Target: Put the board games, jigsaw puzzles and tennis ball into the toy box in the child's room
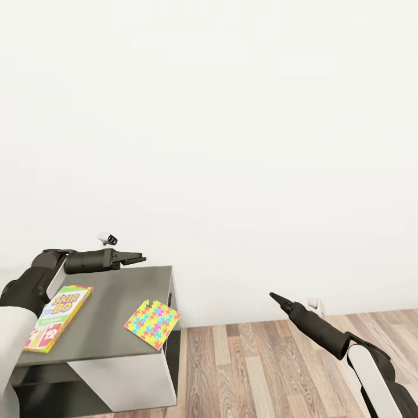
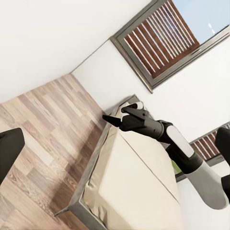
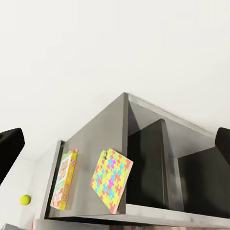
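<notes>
The left gripper [image 1: 137, 258] hangs above the far edge of the table [image 1: 104, 331], jaws wide open and holding nothing. Just below and nearer than it lies the yellow-green Skip-Bo board game [image 1: 58, 319]; to that gripper's right, at the table's corner and slightly overhanging, sits a multicoloured jigsaw puzzle [image 1: 152, 323]. Further right, well clear of the table and over the wood floor [image 1: 261, 371], the right gripper [image 1: 275, 298] points toward the wall, spread open and empty. Its wrist camera catches a tennis ball [image 3: 25, 199] beyond the game. I'd say a pickup is being lined up; next, the left gripper must descend onto the game.
</notes>
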You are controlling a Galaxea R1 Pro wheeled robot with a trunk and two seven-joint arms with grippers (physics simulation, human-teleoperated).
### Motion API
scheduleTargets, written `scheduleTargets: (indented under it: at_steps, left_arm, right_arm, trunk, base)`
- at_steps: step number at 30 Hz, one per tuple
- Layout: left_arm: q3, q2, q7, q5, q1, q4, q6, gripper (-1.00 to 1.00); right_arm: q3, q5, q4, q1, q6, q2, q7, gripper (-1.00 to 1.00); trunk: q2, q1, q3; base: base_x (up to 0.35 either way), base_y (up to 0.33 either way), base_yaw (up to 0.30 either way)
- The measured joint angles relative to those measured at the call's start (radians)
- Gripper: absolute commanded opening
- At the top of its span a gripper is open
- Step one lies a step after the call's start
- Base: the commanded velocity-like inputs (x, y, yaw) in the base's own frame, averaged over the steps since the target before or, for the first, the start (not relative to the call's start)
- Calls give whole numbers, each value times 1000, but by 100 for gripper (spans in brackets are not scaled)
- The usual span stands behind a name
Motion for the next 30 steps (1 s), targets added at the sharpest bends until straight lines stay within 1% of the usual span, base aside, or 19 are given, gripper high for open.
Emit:
scheduleTargets:
  at_steps: [30]
  left_arm:
    - [0,-1,0,0,0,0,0,100]
  right_arm:
    - [0,0,7,0,0,0,0,100]
  trunk:
    - [0,0,50]
  base:
    - [0,0,0]
